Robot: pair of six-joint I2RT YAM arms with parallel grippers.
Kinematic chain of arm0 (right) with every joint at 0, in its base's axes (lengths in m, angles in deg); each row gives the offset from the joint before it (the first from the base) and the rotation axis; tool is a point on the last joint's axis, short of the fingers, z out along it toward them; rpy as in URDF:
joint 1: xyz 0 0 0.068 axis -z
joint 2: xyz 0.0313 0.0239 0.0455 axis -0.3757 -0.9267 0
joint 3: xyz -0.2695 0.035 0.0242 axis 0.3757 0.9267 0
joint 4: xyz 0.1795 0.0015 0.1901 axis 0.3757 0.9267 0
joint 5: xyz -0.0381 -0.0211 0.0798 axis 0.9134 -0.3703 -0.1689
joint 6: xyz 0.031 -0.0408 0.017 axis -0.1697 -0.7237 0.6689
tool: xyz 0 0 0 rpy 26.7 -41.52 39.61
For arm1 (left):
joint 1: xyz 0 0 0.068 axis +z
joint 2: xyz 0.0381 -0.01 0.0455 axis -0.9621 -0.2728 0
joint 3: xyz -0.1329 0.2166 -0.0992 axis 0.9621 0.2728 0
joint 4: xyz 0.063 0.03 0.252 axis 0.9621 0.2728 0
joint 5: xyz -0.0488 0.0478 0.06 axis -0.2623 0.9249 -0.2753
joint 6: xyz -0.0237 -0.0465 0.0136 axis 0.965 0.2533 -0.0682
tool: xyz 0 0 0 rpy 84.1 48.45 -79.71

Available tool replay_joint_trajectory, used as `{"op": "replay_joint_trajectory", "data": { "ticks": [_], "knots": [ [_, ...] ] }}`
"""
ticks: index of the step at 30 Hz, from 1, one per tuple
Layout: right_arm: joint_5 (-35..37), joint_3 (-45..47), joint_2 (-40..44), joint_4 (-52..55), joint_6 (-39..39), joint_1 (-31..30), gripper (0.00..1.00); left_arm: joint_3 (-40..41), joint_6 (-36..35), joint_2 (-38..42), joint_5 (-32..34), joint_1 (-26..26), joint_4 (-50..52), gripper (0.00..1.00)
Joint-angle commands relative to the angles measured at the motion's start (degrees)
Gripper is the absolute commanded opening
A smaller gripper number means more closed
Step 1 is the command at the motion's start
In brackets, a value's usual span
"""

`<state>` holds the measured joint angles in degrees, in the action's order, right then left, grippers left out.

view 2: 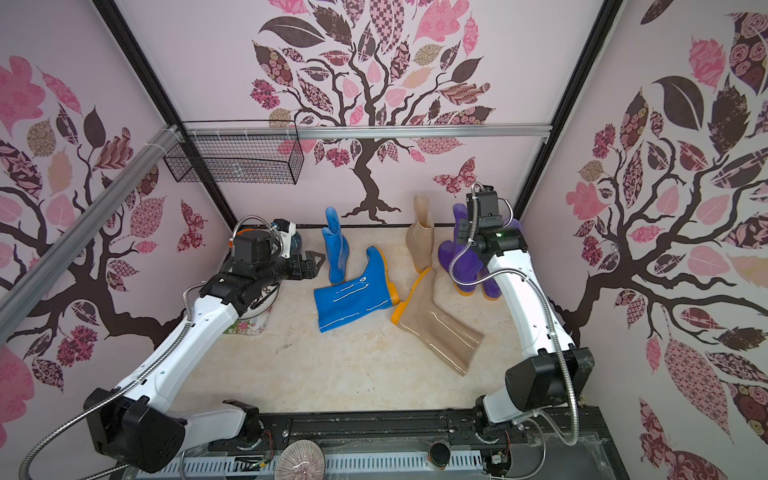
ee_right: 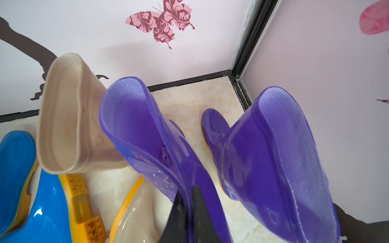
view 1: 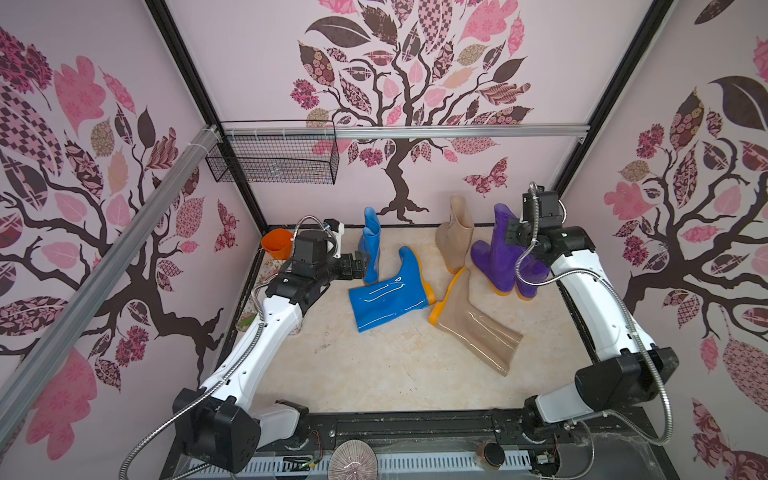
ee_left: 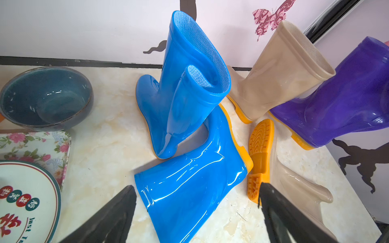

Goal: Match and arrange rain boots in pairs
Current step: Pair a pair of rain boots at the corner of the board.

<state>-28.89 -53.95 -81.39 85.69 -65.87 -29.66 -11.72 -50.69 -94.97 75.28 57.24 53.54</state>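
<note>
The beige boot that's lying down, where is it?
In a top view the lying beige boot rests on its side on the table, toward the robot's right, its sole next to the lying blue boot, in front of the upright beige boot.

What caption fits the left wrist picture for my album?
Open left gripper points at a fallen blue boot beside its standing twin.

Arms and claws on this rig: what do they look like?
Same build: left arm and right arm have white shells, black joint housings, ribbed metal conduit looped outside. The left claw and right claw are black with tapered triangular fingers.
</note>
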Motion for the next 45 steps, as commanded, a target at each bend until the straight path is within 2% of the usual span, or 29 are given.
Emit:
{"op": "replay_joint_trajectory", "data": {
  "ticks": [1,7,12,21,26,27,30,32,37,41,44,45],
  "knots": [
    [-0.02,-3.24,-0.29,-6.94,1.75,1.59,0.00,-3.73,-1.54,-0.90,0.78,-0.21,0.17,0.94],
    [1.57,1.46,-0.32,-11.21,2.57,2.85,0.00,-4.86,-1.73,-2.27,0.44,-0.25,0.52,0.94],
    [-1.04,4.21,-0.46,-12.57,2.92,4.20,0.00,-5.09,-1.89,-2.42,0.37,-0.21,0.54,0.94],
    [-0.44,13.28,2.13,-18.97,3.50,4.21,0.00,-4.32,-1.72,-1.90,0.39,-0.25,0.87,0.94],
    [-0.19,13.99,2.63,-19.11,3.47,4.23,0.00,-3.62,-1.62,-1.06,0.51,-0.21,1.00,0.94],
    [-0.25,13.85,2.67,-18.90,3.36,4.22,0.12,-3.37,-1.61,-0.93,0.61,-0.22,0.94,0.94],
    [0.59,13.23,2.82,-18.00,3.62,4.20,0.18,-3.06,-1.60,-0.53,0.72,-0.22,0.91,0.94],
    [1.03,12.97,3.09,-17.72,3.37,4.23,0.36,-3.02,-1.54,-0.40,0.62,-0.21,0.97,0.94],
    [1.92,11.80,3.34,-16.83,2.36,4.18,0.41,-2.80,-1.52,0.06,0.66,-0.23,0.96,0.94],
    [1.36,11.19,3.32,-16.41,1.34,4.17,0.52,-2.54,-1.37,0.38,0.72,-0.21,0.81,0.94],
    [1.31,10.60,2.72,-15.54,0.40,4.33,0.65,-2.29,-1.36,0.73,0.71,-0.25,0.79,0.94],
    [1.20,10.27,2.25,-15.03,0.08,4.29,0.66,-2.15,-1.36,0.83,0.73,-0.21,0.82,0.94]
  ]
}}
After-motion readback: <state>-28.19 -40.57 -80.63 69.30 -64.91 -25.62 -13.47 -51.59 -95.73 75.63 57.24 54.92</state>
